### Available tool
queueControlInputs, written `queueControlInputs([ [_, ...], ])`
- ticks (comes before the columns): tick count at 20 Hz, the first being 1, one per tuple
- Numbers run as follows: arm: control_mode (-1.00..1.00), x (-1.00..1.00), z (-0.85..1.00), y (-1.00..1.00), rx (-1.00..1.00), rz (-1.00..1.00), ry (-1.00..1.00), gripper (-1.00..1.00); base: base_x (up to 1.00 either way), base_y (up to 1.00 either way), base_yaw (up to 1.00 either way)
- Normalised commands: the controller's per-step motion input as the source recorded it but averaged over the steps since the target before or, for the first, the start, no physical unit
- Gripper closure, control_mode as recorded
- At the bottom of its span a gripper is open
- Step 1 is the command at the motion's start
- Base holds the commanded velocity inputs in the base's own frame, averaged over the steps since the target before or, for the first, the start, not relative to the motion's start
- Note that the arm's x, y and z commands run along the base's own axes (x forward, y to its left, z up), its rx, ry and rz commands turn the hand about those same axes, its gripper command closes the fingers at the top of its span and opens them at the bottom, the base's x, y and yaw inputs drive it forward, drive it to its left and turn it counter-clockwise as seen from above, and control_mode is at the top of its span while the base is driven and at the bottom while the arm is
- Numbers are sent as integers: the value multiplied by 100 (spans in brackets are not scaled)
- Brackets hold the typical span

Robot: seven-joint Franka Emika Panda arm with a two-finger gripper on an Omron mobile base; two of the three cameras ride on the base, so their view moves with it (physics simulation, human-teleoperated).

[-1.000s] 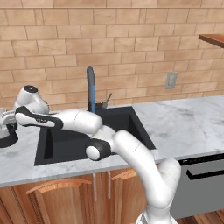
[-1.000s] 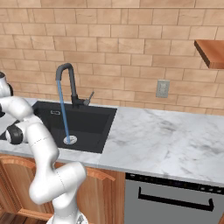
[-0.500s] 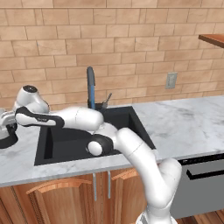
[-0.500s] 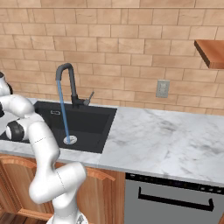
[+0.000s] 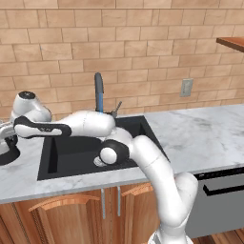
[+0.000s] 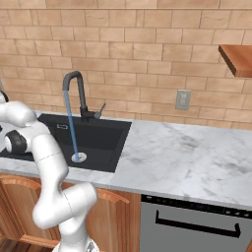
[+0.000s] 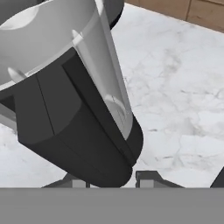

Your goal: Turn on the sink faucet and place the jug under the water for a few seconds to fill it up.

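Hand view observations: the clear glass cylindrical jug with black base and black side handle (image 7: 74,96) lies close against the camera, tilted, with the white marble bench (image 7: 183,87) beneath and behind it. The two dark fingertips (image 7: 151,178) of the gripper (image 7: 111,179) rise at the bottom edge, one on each side of the jug's black handle and touching it. The gripper is clenched on that handle, jaws narrowly parted by its width.

Left base view: the white arm reaches far to the left across the large rectangular matte black sink (image 5: 71,152). The gripper (image 5: 5,136) sits at the left edge of the picture, over the bench to the left of the sink. The jug (image 5: 6,148) shows there as a dark rounded form partly cut off by the frame edge; whether its base touches the bench cannot be told. The jug is well apart from the tall slim dark grey gooseneck faucet (image 5: 99,93), which stands behind the sink's rear edge.

Right base view: a thin bright blue stream of water (image 6: 72,125) runs from the faucet (image 6: 78,93) spout down to the round silver drain (image 6: 78,157) in the sink (image 6: 106,142). The small side lever (image 6: 101,109) at the faucet base is angled up to the right. A grey wall outlet (image 6: 183,100) is set in the brick wall above the bench (image 6: 197,157), and a wooden shelf (image 6: 238,58) projects at upper right.
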Motion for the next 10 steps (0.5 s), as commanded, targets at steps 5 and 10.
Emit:
queueControlInputs([
  [5, -100, -61, 0, -51, 1, -1, -18, 100, 0, 0, 0],
  [10, -100, -46, 1, -73, 8, -8, -24, 100, 0, 0, 0],
])
